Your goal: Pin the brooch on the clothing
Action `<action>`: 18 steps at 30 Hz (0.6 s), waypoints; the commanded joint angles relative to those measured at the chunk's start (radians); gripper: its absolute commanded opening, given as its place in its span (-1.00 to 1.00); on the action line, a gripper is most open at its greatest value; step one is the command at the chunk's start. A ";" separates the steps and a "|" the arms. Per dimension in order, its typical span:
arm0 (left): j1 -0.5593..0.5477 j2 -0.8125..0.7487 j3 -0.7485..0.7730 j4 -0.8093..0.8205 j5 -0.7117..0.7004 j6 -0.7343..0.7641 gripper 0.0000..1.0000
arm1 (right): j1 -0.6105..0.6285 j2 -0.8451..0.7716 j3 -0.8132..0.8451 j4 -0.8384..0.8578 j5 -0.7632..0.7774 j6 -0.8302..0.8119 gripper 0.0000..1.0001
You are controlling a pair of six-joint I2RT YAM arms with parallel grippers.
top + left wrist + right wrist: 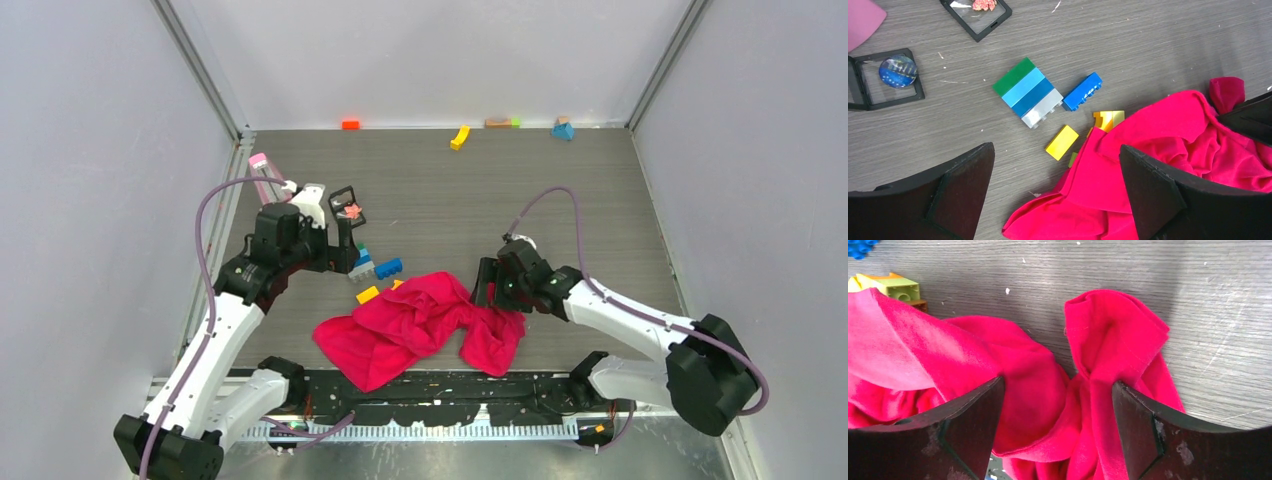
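The crimson T-shirt lies crumpled near the table's front edge. The coral-pink brooch sits in a small black frame behind my left gripper; it also shows at the top edge of the left wrist view. My left gripper is open and empty above the shirt's left edge and bare table. In the top view it hovers by the toy bricks. My right gripper is open, its fingers either side of a bunched fold of the shirt, at the shirt's right side.
A second black frame holds a blue round badge. A green-blue-grey brick stack, a blue brick and yellow bricks lie left of the shirt. An orange block, a yellow piece and a blue block line the far wall.
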 commanded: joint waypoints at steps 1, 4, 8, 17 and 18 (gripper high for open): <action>-0.002 -0.044 0.003 0.018 -0.026 0.017 0.99 | 0.077 0.037 0.029 0.075 0.198 0.097 0.65; -0.002 -0.055 0.000 0.022 -0.032 0.017 0.99 | 0.103 0.055 0.019 0.093 0.223 0.131 0.55; -0.002 -0.054 -0.003 0.025 -0.005 0.021 0.99 | 0.125 0.053 -0.019 0.150 0.203 0.171 0.08; -0.184 -0.020 -0.003 0.021 0.013 -0.026 0.90 | 0.129 -0.115 0.017 0.076 0.307 0.127 -0.99; -0.229 -0.017 -0.010 0.024 0.011 -0.049 0.90 | 0.129 -0.131 0.055 0.035 0.323 0.111 -0.99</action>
